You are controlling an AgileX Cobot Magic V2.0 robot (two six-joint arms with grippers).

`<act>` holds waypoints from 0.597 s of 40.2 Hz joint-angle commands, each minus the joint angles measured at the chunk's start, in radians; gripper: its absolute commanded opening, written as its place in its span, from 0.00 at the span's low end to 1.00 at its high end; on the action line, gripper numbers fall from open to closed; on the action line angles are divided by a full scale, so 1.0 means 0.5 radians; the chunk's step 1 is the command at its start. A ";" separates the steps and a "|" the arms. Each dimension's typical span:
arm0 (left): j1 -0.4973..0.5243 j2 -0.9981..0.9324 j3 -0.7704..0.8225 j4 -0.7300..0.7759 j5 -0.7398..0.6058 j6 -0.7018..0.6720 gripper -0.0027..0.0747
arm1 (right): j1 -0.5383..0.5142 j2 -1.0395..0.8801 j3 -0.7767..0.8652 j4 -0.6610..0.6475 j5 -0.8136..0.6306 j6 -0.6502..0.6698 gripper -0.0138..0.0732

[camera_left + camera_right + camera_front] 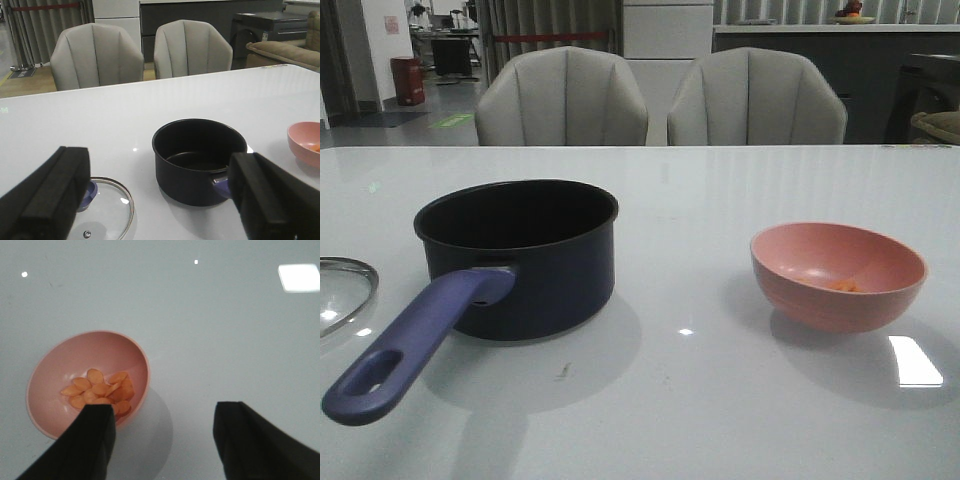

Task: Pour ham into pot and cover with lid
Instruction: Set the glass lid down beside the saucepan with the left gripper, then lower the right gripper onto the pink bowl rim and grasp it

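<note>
— Where's the pot (pixel 520 255) right now?

— On the white table (pixel 720 400), left of the middle from where I stand. It's upright and has nothing in it, and its long handle (pixel 410 345) runs off toward seven o'clock, toward our edge of the table.

— And the lid (pixel 342 292)?

— Flat on the table, just beside the pot at about nine o'clock, half cut off at the left edge of my view. The left arm's camera shows the glass and the knob (pixel 90 192) more plainly.

— The ham (pixel 100 392)?

— In the pink bowl (pixel 838 275), a small heap of orange pieces at the bottom. The bowl stands well apart from the pot, off at three o'clock.

— What are the arms doing?

— The left gripper (pixel 160 205) hangs over the near side of the table with its jaws spread wide, holding nothing, the lid and pot ahead of it. The right gripper (pixel 165 440) hangs above the bowl, also spread wide and holding nothing; one finger (pixel 92 440) overlaps the bowl's rim in its camera, but I can't tell whether it touches.

— Anything else?

— Two pale chairs (pixel 660 98) at the far side, twelve o'clock.
</note>
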 commanded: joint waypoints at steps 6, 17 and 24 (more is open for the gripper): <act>-0.016 0.022 -0.051 -0.021 -0.124 0.008 0.82 | 0.035 0.476 -0.457 0.017 0.149 -0.006 0.78; -0.016 0.022 -0.051 -0.021 -0.124 0.008 0.82 | 0.039 0.988 -0.850 0.017 0.389 -0.040 0.78; -0.016 0.022 -0.051 -0.021 -0.124 0.008 0.82 | 0.039 1.234 -0.972 0.017 0.381 -0.040 0.78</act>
